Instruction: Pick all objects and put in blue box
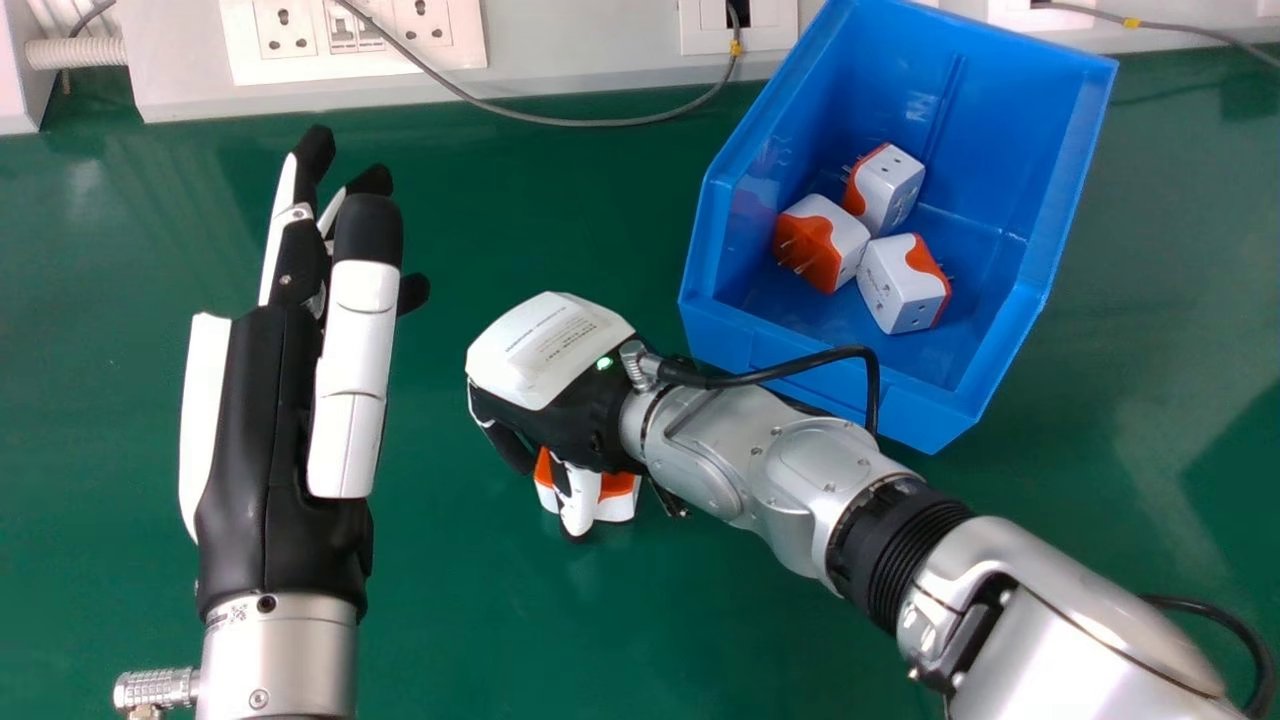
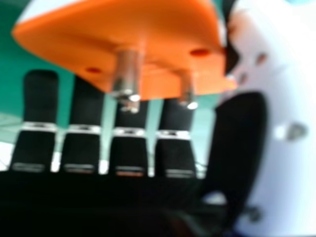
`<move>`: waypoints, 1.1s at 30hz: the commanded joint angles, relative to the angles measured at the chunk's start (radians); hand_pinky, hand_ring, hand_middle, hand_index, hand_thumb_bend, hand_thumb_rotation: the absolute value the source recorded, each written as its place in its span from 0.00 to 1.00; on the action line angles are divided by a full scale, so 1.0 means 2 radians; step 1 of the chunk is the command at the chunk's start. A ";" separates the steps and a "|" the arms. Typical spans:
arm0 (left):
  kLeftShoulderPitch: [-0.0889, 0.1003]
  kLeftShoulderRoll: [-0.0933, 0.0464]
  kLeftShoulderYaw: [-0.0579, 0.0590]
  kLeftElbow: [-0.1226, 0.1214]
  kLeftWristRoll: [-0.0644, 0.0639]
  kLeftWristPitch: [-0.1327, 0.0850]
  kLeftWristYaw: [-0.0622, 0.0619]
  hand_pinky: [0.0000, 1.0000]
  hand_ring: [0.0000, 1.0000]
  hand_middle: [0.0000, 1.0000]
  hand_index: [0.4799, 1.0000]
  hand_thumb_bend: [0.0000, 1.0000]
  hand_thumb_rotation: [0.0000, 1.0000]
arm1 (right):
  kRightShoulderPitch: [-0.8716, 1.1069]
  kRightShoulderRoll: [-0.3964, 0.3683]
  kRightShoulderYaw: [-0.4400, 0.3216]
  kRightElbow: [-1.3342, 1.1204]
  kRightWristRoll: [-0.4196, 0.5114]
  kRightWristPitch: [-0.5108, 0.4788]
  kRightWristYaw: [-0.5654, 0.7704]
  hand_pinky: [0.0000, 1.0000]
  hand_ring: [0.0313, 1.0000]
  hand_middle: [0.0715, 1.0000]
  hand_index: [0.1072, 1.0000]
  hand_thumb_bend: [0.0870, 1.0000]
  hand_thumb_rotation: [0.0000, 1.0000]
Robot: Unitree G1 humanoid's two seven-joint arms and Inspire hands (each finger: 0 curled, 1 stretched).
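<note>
my left hand (image 1: pixel 275 450) is straight-fingered; i can't tell whether my right hand (image 1: pixel 550 350) grips the adapter (image 1: pixel 618 502), so i'd confirm before lifting over the blue box (image 1: pixel 725 335)'s near wall.

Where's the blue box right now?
The blue box sits toward the head view's upper right, on the green table, just beyond the robot's right forearm.
</note>
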 commanded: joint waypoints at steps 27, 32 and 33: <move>-0.007 -0.002 0.004 -0.008 -0.002 -0.007 -0.007 0.82 0.92 0.92 0.94 0.79 1.00 | 0.032 -0.028 -0.019 -0.026 0.006 0.012 -0.064 0.43 0.47 0.46 0.36 0.46 0.00; -0.006 -0.001 0.006 -0.006 -0.003 -0.009 -0.009 0.82 0.92 0.92 0.94 0.79 1.00 | 0.049 -0.015 -0.069 -0.030 0.052 0.038 -0.064 0.42 0.47 0.46 0.36 0.46 0.00; -0.006 -0.001 0.006 -0.005 -0.003 -0.010 -0.008 0.82 0.92 0.92 0.94 0.79 1.00 | 0.054 -0.010 -0.081 -0.032 0.061 0.046 -0.068 0.42 0.47 0.46 0.36 0.46 0.00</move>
